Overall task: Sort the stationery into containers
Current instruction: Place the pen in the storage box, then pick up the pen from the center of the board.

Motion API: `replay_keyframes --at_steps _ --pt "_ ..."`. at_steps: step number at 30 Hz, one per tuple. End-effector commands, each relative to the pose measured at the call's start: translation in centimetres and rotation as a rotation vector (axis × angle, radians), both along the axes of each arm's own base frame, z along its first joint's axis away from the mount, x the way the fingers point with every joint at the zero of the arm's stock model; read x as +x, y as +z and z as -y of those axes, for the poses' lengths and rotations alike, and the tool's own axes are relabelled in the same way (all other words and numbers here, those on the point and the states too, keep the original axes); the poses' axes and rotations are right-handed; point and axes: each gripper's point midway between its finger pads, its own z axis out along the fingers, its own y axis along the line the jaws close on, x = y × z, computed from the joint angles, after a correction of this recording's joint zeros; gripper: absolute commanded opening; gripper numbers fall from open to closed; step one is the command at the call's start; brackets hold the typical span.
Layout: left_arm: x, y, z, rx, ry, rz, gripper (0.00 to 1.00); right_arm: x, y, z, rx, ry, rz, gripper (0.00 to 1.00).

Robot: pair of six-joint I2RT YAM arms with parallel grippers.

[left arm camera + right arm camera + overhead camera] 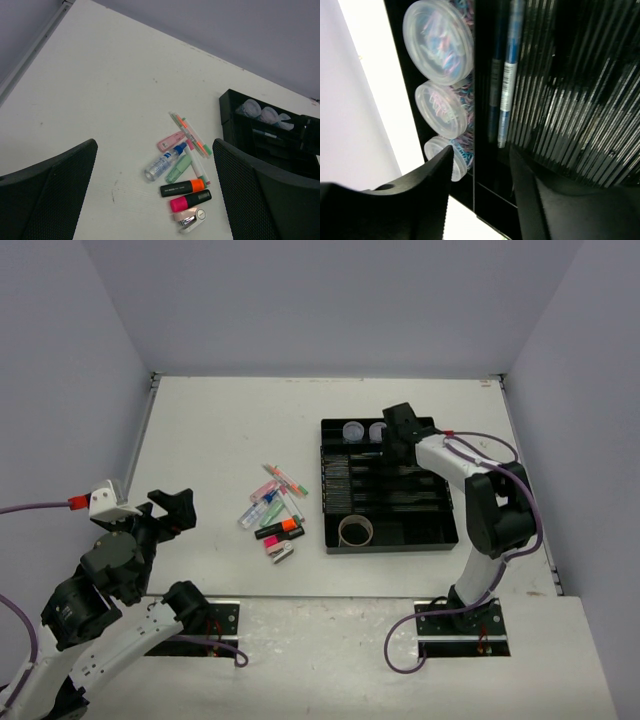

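Scanning left to right, we've got our left gripper [172,508] spread wide, empty. Loose coloured pens and highlighters [273,508] sit piled on the white table [220,420]. Our right gripper [481,157] hangs half-open, holding nothing, over three round clear tubs [439,40] in the black plastic organiser tray [420,525].

Bright even lighting, soft shadows, glare on black tray [570,100]

The tabletop [220,430] is white, the ribbed tray [326,490] black, the tape roll [355,531] tan, the tubs [437,42] clear over pink-and-blue bits, the pens [512,50] blue, the orange highlighter [182,187] and pink highlighter [190,201] black-bodied, the bottle [162,164] clear and blue-capped.
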Motion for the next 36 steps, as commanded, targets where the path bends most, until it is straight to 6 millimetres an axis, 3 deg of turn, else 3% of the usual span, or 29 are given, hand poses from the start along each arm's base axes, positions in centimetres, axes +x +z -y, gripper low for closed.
replay_keyframes --at_steps 1,3,8,9,13,17,20,23,26,29,33,36 --pt "0.2 0.7 -0.3 -0.019 0.029 0.033 1.0 1.4 2.5 0.7 -0.053 -0.001 0.062 0.53" --pt "0.3 0.7 -0.3 -0.019 0.03 0.031 1.0 1.6 3.7 0.5 -0.065 0.04 0.099 0.53" --pt "1.0 0.2 0.6 0.016 0.019 -0.006 1.0 1.8 10.2 -2.1 -0.204 0.413 0.334 0.7" --pt "1.2 0.1 0.9 0.021 0.013 -0.016 1.0 1.3 10.9 -3.3 -0.25 0.553 0.379 0.73" --pt "2.7 -1.6 3.3 0.055 -0.005 -0.128 1.0 -2.2 13.5 -5.5 -0.301 0.808 0.502 0.82" --pt "4.9 -3.6 6.8 0.045 -0.022 -0.236 1.0 -6.5 13.3 -6.4 -0.326 1.018 0.534 0.82" --pt "7.2 -6.0 9.3 0.075 0.007 -0.326 1.0 -9.8 13.3 -6.5 -0.372 1.131 0.556 0.75" --pt "9.1 -6.9 10.6 0.047 0.058 -0.349 1.0 -12.6 13.5 -5.5 -0.421 1.183 0.545 0.73" --pt "12.4 -8.9 11.9 0.021 0.114 -0.402 1.0 -15.2 13.0 -4.4 -0.442 1.208 0.553 0.7" --pt "15.5 -12.2 12.2 0.012 0.122 -0.499 0.97 -16.3 12.3 -3.4 -0.466 1.201 0.546 0.7" --pt "19.6 -16.0 12.7 -0.027 0.143 -0.586 0.78 -16.6 12.1 -2.2 -0.522 1.164 0.546 0.7" --pt "21.6 -18.8 13.2 -0.016 0.154 -0.652 0.68 -16.6 11.6 -2.0 -0.539 1.174 0.536 0.68"
